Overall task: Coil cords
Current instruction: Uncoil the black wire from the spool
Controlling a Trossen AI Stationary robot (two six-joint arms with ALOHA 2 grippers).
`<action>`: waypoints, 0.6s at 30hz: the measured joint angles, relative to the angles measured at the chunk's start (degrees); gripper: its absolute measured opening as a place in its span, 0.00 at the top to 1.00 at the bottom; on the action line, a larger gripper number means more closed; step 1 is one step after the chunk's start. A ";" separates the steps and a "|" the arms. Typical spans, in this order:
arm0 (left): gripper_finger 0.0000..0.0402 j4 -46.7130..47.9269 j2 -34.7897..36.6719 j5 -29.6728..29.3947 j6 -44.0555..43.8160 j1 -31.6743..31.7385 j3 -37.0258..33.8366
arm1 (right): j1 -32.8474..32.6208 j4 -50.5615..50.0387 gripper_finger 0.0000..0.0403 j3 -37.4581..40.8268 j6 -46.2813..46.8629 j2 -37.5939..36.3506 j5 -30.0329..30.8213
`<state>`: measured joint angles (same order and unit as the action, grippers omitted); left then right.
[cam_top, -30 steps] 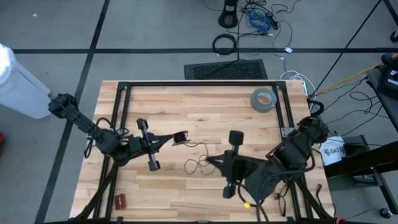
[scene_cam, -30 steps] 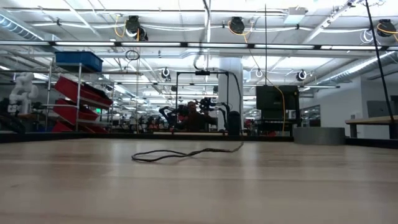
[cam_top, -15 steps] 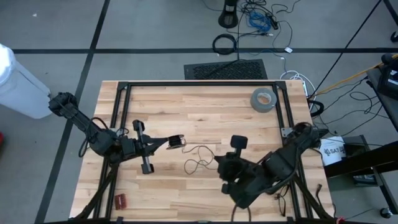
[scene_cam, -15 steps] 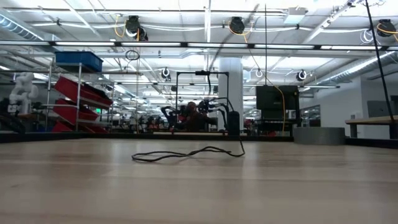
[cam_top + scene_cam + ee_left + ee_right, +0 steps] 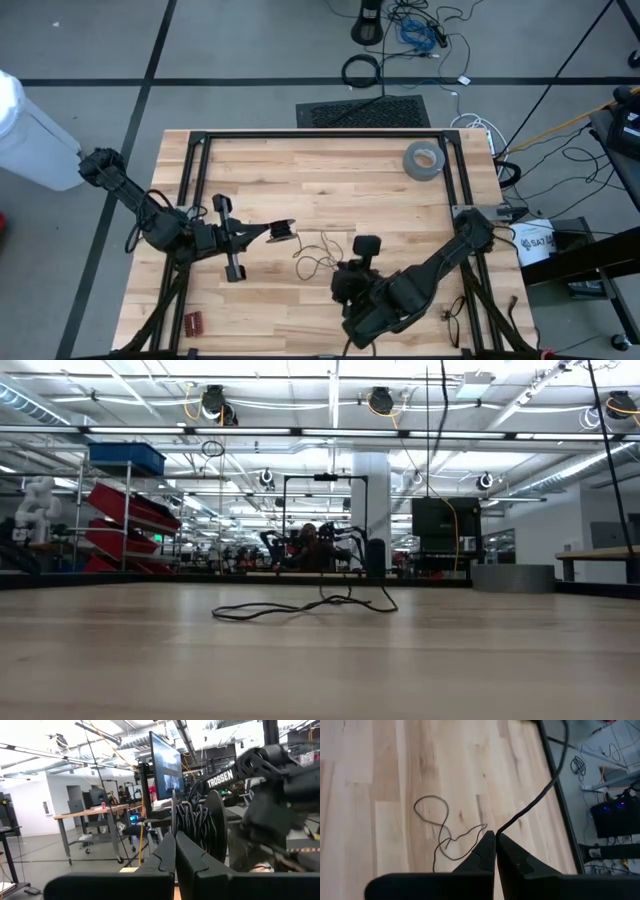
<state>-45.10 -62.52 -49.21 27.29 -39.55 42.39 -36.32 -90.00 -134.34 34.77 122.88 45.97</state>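
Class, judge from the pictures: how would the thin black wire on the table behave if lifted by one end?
The thin black wire lies in loose, irregular loops, so it is probably floppy and would trail. Being so thin, it likely weighs little and might slip between fingers.

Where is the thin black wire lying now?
High view: the wire lies loose mid-table between the left gripper and right gripper.

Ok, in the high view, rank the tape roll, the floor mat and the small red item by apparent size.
1. Floor mat, clearly largest.
2. Tape roll.
3. Small red item, smallest, at the table's near left corner.
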 joint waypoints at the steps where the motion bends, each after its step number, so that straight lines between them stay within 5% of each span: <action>1: 1.00 0.02 0.06 0.00 0.00 0.02 0.00 | 0.00 0.00 1.00 0.00 0.16 0.79 -0.12; 18: 1.00 0.13 2.38 1.53 0.02 -3.70 0.02 | 5.18 0.04 0.96 0.22 -6.34 11.36 -11.46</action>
<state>-44.97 -60.14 -47.68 27.30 -43.24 42.41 -31.14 -89.96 -134.13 28.43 134.24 34.51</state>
